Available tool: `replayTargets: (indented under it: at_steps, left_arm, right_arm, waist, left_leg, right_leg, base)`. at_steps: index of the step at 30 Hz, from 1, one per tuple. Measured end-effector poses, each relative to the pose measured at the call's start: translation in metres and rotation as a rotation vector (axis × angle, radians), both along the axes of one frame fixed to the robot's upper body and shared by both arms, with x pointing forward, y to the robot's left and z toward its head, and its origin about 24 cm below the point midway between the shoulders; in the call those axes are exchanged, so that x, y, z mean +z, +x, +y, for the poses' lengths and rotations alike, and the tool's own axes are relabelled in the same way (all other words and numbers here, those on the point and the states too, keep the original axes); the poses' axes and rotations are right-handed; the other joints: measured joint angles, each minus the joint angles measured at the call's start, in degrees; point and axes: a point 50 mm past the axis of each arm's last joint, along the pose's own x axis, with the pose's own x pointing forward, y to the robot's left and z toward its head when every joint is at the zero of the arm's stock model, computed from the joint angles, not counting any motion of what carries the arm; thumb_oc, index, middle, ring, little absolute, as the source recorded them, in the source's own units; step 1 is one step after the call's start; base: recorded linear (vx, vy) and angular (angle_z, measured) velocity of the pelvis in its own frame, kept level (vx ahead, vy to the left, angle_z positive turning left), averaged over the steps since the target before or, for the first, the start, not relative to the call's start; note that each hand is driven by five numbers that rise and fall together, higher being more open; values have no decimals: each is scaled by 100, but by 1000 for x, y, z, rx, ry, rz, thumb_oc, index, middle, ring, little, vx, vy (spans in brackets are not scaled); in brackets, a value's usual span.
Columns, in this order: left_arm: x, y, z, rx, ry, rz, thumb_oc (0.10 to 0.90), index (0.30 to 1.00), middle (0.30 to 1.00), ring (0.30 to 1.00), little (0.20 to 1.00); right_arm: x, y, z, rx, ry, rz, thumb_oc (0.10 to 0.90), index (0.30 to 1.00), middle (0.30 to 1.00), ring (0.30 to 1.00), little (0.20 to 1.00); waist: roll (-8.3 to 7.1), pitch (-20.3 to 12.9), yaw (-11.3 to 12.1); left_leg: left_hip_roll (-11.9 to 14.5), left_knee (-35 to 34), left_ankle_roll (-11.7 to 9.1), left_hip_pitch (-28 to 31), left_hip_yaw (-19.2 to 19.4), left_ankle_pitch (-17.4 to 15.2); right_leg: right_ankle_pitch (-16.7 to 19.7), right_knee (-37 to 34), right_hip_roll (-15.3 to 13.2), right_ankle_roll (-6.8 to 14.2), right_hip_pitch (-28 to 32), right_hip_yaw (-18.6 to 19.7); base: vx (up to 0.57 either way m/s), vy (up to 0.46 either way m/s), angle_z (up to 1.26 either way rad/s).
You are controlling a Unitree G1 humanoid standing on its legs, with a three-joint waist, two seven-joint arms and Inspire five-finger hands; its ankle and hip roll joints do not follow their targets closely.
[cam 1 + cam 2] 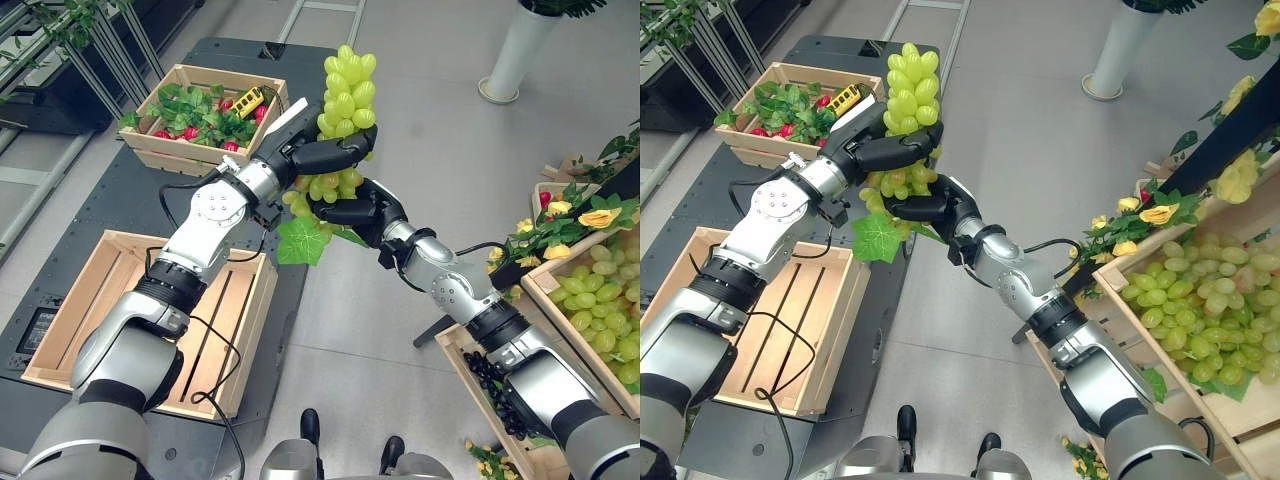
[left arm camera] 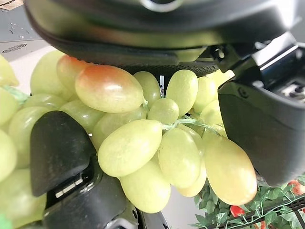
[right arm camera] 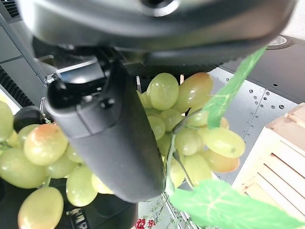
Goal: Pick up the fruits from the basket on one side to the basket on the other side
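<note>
A bunch of green grapes (image 1: 343, 105) with a green leaf (image 1: 301, 242) hangs in mid-air over the grey floor, between the two sides. My left hand (image 1: 325, 150) is curled round the bunch's middle from the left. Just below it, my right hand (image 1: 360, 212) grips the lower grapes (image 3: 190, 138) from the right. Close up, the grapes (image 2: 143, 143) fill the space between my left hand's fingers and thumb (image 2: 59, 152). An empty wooden crate (image 1: 120, 262) sits at lower left on a dark platform. At the right a crate of green grapes (image 1: 600, 300) stands.
A crate of leaves, red fruit and a yellow object (image 1: 205, 112) sits at the back left. A low crate of dark grapes (image 1: 495, 385) lies beside the right arm. Yellow flowers (image 1: 575, 220) edge the right crate. A white plant pot (image 1: 515, 55) stands at the back.
</note>
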Motion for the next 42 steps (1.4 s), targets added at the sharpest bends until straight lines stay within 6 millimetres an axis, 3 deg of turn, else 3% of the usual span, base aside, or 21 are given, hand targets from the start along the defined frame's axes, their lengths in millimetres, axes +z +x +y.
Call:
replayTargets:
  at_steps: [16,25,31,35,39,42]
  left_arm:
    - [0,3,8,132,-16,-35,800,900,900,900,900]
    - [-4,5,34,218,-2,-17,800,900,900,900,900]
    - [-35,-9,81,431,-164,-1,800,900,900,900,900]
    - [-64,-25,115,645,-298,10,800,900,900,900,900]
    - [-88,-34,121,712,-338,60,800,900,900,900,900]
    - [-115,-42,112,714,-366,133,800,900,900,900,900]
  right_arm:
    - [9,4,-6,-45,24,-36,400,300,300,300,300]
    - [11,9,-24,-100,-1,-46,400,300,300,300,300]
    - [14,12,-47,-177,-62,-106,400,300,300,300,300]
    - [4,6,-68,-237,-45,-102,400,300,300,300,300]
    - [-12,-2,-78,-228,-61,-74,400,300,300,300,300]
    - [-21,-13,-78,-185,-45,-67,400,300,300,300,300]
  waist:
    - [2,1,6]
    - [4,2,-46]
    - [4,3,-96]
    - [1,1,-108]
    - [-16,-8,-101]
    - [-67,-38,-104]
  left_leg:
    - [-7,0,0,1,-83,0]
    - [-5,0,0,3,-80,0]
    - [-6,-5,0,18,-87,0]
    - [-2,-6,0,21,-81,0]
    - [0,-8,1,57,-37,-1]
    - [7,-10,0,68,42,-2]
  right_leg:
    - [0,0,-1,0,19,-9]
    - [0,0,-1,0,18,2]
    - [1,0,6,-1,-1,103]
    - [7,0,12,7,-40,148]
    - [39,-1,7,24,-48,261]
    - [78,-1,-2,39,-116,441]
  base:
    - [-1,-1,0]
    - [0,0,0]
    - [27,26,-5]
    - [28,44,-5]
    - [24,57,-9]
    - [22,62,-27]
